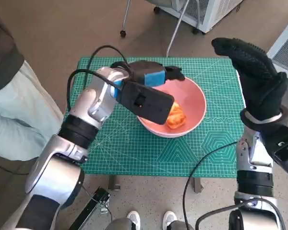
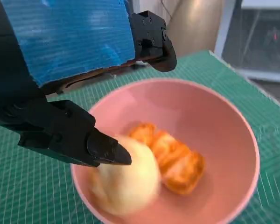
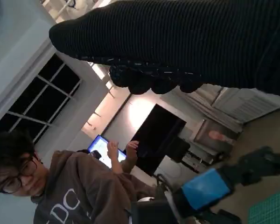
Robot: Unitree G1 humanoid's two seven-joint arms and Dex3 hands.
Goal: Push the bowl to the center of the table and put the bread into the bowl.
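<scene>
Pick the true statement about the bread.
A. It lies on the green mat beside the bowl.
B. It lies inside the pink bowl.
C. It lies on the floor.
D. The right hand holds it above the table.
B: the bread rests inside the bowl, while the right hand is raised beside the table, holding nothing.

Centre of frame: pink bowl (image 1: pixel 192 103) on green table (image 1: pixel 134 148), bread (image 1: pixel 175 117) inside. Left robot hand (image 1: pixel 156 75) above bowl rim. Right robot hand (image 1: pixel 254 72) raised, upper right, fingers apart.

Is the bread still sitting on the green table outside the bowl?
No, the left wrist view shows the bread lying inside the pink bowl, next to a pale round bun.
</scene>
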